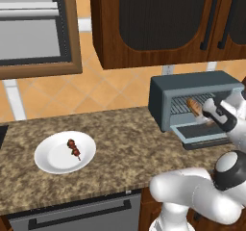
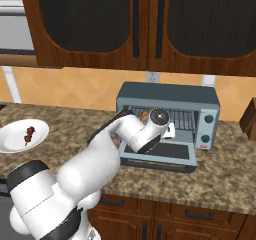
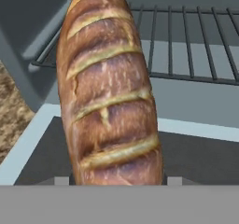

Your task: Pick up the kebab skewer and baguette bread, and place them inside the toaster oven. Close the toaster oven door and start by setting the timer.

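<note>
Left base view shows one boxy blue-grey metal toaster oven (image 1: 192, 93) on the speckled brown stone desk (image 1: 120, 148), its single grey-framed glass door (image 1: 204, 134) dropped open in front of it. One orange-brown slashed baguette loaf (image 1: 194, 106) sits in the oven's mouth, over the wire rack (image 3: 196, 41). The end effector (image 1: 205, 110) is closed on the baguette, which runs up between its tips in the hand view. Well left of the oven, one round white plate (image 1: 48, 162) carries one short kebab skewer with dark red-brown chunks (image 1: 74, 149). Two knobs (image 2: 208, 119) sit on the oven's right panel. No writing is readable.
</note>
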Tool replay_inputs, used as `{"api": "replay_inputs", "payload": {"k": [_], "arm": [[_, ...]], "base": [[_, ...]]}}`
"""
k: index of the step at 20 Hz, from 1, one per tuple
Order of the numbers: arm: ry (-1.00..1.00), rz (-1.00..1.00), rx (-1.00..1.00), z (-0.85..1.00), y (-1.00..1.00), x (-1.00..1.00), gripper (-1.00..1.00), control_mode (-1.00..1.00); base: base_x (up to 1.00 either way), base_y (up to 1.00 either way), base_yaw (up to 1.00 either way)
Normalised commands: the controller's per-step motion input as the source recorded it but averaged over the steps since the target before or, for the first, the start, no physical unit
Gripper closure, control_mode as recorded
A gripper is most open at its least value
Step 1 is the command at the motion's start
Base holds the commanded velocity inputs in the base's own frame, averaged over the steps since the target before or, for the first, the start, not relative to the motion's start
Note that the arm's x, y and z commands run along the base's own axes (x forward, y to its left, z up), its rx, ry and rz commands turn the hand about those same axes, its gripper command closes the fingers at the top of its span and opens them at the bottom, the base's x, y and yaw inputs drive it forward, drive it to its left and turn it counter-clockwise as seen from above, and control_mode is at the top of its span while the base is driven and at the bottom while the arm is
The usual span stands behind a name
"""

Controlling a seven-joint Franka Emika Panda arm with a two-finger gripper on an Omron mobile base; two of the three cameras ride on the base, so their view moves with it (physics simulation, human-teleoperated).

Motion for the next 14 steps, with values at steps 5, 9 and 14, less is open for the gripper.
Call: {"api": "replay_inputs", "payload": {"k": [5,9,14], "arm": [[-0.01,0.04,0.0,-0.11,-0.11,0.46,1.0,-1.0],[0.04,0.04,0.0,-0.02,0.0,0.5,1.0,-1.0],[0.0,0.01,0.0,-0.32,0.0,0.31,1.0,-1.0]], "base": [[0.0,0.0,0.0],[0.0,0.0,0.0],[0.0,0.0,0.0]]}}
